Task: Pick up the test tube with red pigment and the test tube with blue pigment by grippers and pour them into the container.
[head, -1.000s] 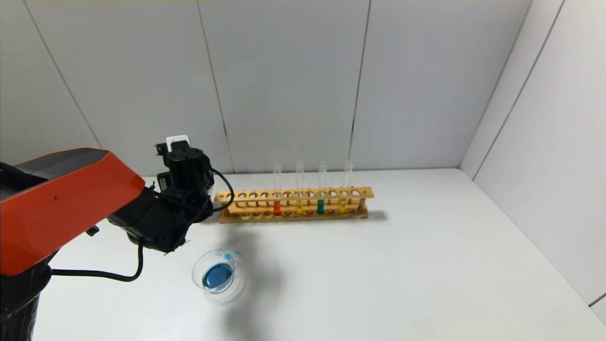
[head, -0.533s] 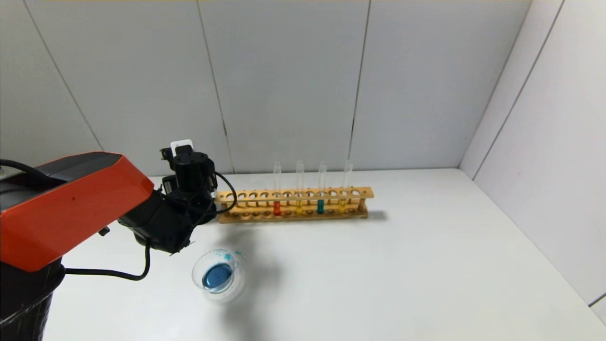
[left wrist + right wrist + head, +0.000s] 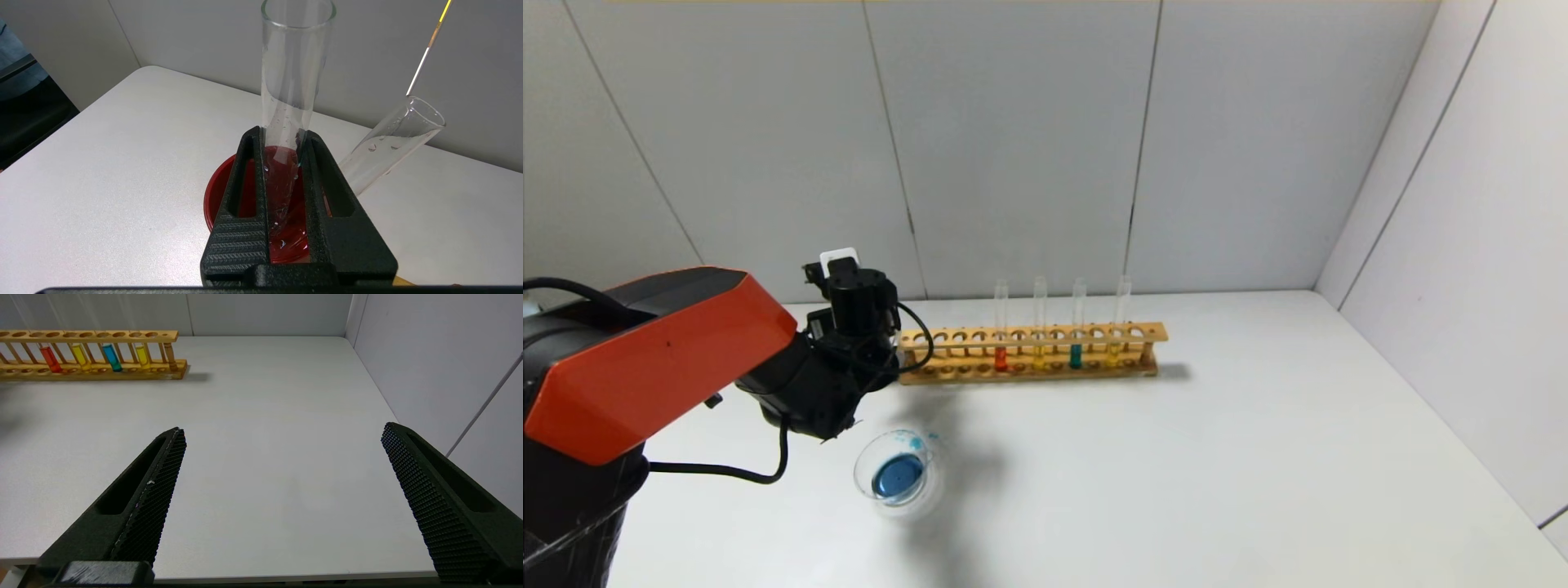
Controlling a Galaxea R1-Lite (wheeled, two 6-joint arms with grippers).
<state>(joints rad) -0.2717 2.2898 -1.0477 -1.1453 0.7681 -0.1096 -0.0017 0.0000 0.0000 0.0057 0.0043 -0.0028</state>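
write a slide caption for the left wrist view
Left hand shut on a clear test tube over a dark red cup, second tube leaning alongside.

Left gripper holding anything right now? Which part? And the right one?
Left gripper clamps an empty clear test tube around its lower half. Right gripper is open, holding nothing.

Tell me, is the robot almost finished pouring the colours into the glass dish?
Partly, it seems. Done: the dish already holds blue liquid. In hand: the left claw is shut on an empty tube above the red cup, where a second empty tube leans. Left: a red tube and a teal tube stand in the rack; no red shows in the dish. The right claw is open, idle.
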